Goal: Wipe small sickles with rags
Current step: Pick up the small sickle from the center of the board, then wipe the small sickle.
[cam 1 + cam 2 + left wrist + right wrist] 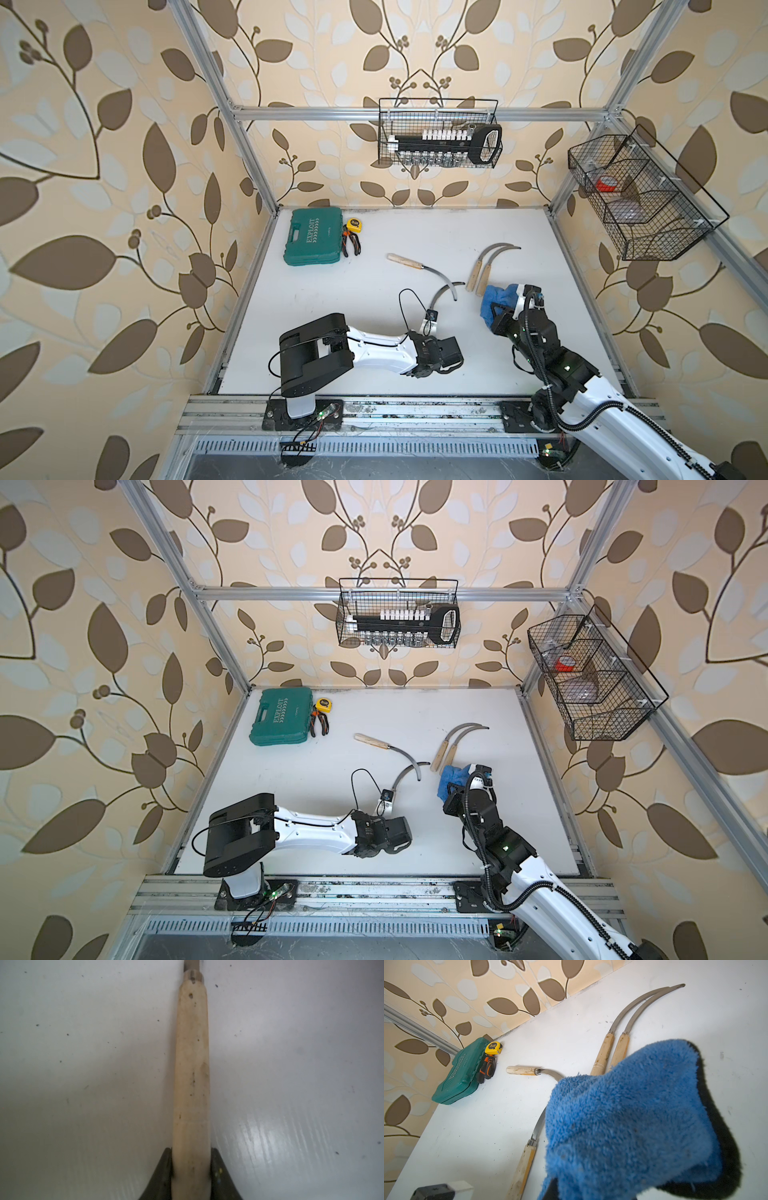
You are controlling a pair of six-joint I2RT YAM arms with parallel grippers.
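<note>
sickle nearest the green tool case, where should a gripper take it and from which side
By the wooden handle, from straight above, jaws across its width: it lies flat, straight and free, while the thin curved blade ends at another sickle's blade.

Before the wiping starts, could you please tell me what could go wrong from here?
1. The left gripper pinches the held sickle near its handle's butt end, so the long blade could swing or slip on lifting.
2. Its blade seems to cross the neighbouring sickle, which may get dragged.
3. The blue rag blocks much of the right wrist view, hiding part of the blade.
</note>
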